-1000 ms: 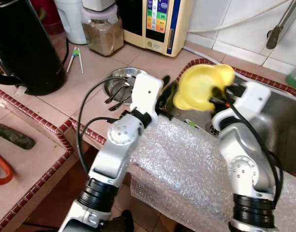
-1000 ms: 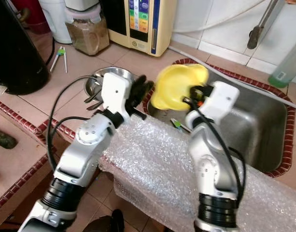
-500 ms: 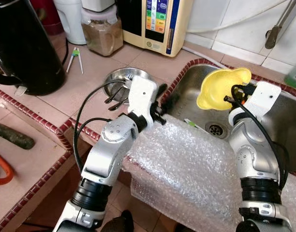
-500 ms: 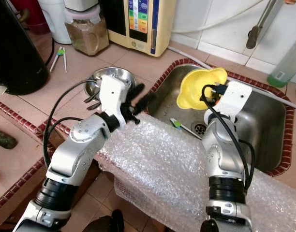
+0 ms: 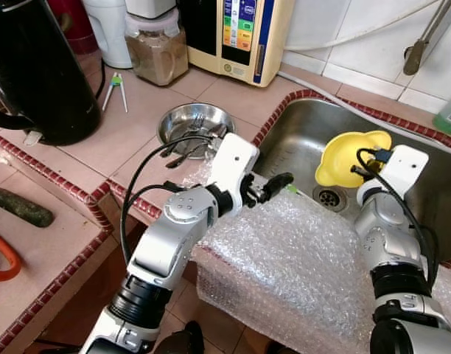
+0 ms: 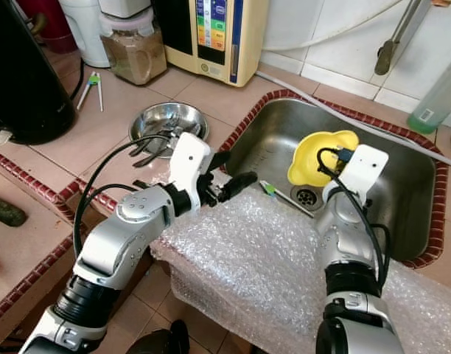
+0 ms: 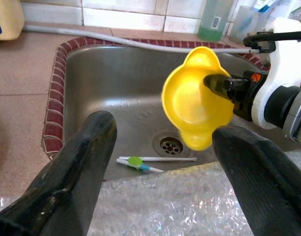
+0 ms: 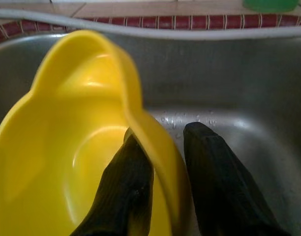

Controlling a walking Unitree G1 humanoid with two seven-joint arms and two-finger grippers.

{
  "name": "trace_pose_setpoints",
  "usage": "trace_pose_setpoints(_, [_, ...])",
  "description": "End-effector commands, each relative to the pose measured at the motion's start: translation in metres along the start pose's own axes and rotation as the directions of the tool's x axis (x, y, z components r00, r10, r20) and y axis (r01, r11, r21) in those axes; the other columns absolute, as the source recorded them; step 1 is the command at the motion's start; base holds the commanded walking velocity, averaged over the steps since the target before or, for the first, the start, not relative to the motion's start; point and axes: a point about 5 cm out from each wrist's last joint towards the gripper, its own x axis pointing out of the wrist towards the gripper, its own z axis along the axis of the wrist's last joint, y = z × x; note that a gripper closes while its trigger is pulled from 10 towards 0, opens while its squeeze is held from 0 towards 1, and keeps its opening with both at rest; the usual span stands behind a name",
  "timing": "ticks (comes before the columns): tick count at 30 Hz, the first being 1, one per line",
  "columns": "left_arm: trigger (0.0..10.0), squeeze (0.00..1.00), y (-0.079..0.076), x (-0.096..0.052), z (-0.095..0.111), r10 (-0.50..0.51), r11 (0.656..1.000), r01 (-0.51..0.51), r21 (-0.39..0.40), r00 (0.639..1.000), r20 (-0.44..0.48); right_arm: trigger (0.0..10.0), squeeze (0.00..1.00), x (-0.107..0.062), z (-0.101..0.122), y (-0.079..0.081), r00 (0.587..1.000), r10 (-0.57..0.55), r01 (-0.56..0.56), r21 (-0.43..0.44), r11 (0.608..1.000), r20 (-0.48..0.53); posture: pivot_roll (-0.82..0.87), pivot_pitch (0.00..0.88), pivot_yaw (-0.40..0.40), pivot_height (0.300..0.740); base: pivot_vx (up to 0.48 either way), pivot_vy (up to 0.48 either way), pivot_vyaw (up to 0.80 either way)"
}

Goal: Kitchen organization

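Yellow plastic marks the task's thing: a small bowl (image 5: 348, 155) held tilted over the steel sink (image 5: 299, 140) in the right half of the left eye frame, above the drain (image 5: 330, 198). The right gripper (image 8: 163, 187) is clamped on its rim, one black finger inside the bowl and one outside, as the right wrist view shows. The left gripper (image 7: 160, 172) hovers at the sink's near edge, centre of frame, its two fingers spread wide apart and holding nothing. Below both arms a sheet of bubble wrap (image 5: 284, 265) drapes over the counter's front edge toward the lower right. On the sink floor beside the drain lies a pair of white chopsticks with a green joining piece.

The counter (image 5: 130, 125) is laid with pinkish tiles and edged in dark red mosaic trim. A steel dish (image 5: 192, 125) holding cutlery sits left of the sink. In the upper left stand a black kettle (image 5: 34, 70), a jar of brown powder (image 5: 158, 46), and a cream appliance with a coloured panel (image 5: 240, 33) at top centre. White wall tiles fill the upper right, with a white hose (image 5: 358, 33) running across them.
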Motion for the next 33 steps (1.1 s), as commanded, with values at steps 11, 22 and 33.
trace_pose_setpoints(11, [10.0,1.00,-0.006,0.000,-0.002,-0.019,0.999,0.020,0.025,1.000,-0.024,10.0,1.00,0.001,-0.004,-0.006,0.999,-0.032,0.032,0.004,0.999,-0.007,0.05,0.193,0.002,0.740,0.000,0.000,0.00])
trace_pose_setpoints(22, [10.0,1.00,-0.002,0.000,-0.001,0.016,0.999,-0.015,0.033,0.999,-0.028,10.0,1.00,-0.001,-0.012,0.010,0.996,0.074,-0.074,0.009,0.997,-0.043,0.06,0.196,-0.001,0.740,0.000,0.000,0.00])
trace_pose_setpoints(33, [10.0,1.00,0.001,0.000,-0.002,0.044,0.999,-0.044,0.033,0.999,-0.027,10.0,1.00,-0.005,-0.021,0.022,0.977,0.184,-0.184,0.009,0.983,-0.109,0.06,0.196,-0.002,0.740,0.000,0.000,0.00])
